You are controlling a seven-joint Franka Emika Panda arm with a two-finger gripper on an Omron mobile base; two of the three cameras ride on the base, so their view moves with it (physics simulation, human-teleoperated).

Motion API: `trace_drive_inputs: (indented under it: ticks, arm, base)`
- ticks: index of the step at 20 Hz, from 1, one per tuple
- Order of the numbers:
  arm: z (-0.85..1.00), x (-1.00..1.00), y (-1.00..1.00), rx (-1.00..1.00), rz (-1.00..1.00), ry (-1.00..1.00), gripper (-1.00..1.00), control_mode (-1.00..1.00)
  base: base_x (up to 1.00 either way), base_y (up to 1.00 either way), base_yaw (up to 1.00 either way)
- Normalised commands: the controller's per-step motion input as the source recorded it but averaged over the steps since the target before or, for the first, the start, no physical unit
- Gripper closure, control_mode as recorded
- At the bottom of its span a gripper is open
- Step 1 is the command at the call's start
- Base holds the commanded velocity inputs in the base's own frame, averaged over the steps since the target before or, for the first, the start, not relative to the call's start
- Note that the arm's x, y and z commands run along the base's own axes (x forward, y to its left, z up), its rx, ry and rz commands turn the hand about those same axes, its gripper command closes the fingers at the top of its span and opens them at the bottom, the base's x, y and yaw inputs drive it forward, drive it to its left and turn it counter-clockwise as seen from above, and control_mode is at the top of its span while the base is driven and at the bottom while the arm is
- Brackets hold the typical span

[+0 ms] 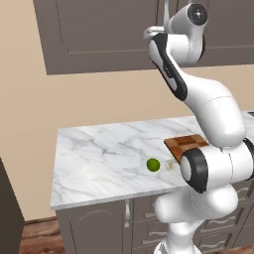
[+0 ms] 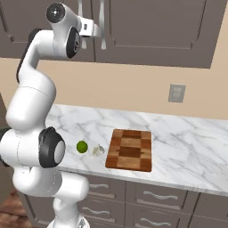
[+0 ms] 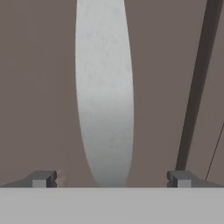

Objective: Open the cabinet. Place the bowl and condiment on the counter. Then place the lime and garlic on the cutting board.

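Gripper (image 3: 109, 179) is spread wide, holding nothing, squared up to the cabinet (image 3: 39, 87). The door handle (image 3: 105, 96) sits dead ahead between the fingertips (image 3: 43, 178), its long axis crossing the jaw line. Doors shut; straight advance, then clamp.

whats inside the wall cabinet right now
Cannot tell: the cabinet doors are shut, hiding its contents. The open gripper sits at a door handle. Lime and garlic lie on the counter.

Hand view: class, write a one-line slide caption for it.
Open tool straddles the cabinet door's curved silver handle, door shut, nothing gripped.
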Motion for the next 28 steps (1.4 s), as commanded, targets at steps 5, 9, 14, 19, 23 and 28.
trace_drive_inputs:
  ticks: [5,9,14,19,23,28]
  arm:
    - [-0.35,0.4,0.0,0.0,0.0,-0.07,-1.0,-1.0]
    - [-0.15,0.09,0.0,0.0,0.0,-0.05,-1.0,-1.0]
    - [0.0,0.0,0.0,0.0,0.0,0.0,1.0,-1.0]
    - [0.0,0.0,0.0,0.0,0.0,0.0,1.0,-1.0]
    - [0.0,0.0,0.0,0.0,0.0,0.0,1.0,-1.0]
    - [0.0,0.0,0.18,0.0,0.01,0.0,1.0,-1.0]
  base:
    - [0.0,0.0,0.0]
    - [0.0,0.0,0.0]
    - [0.0,0.0,0.0]
    - [0.0,0.0,0.0]
    - [0.0,0.0,0.0]
    - [0.0,0.0,0.0]
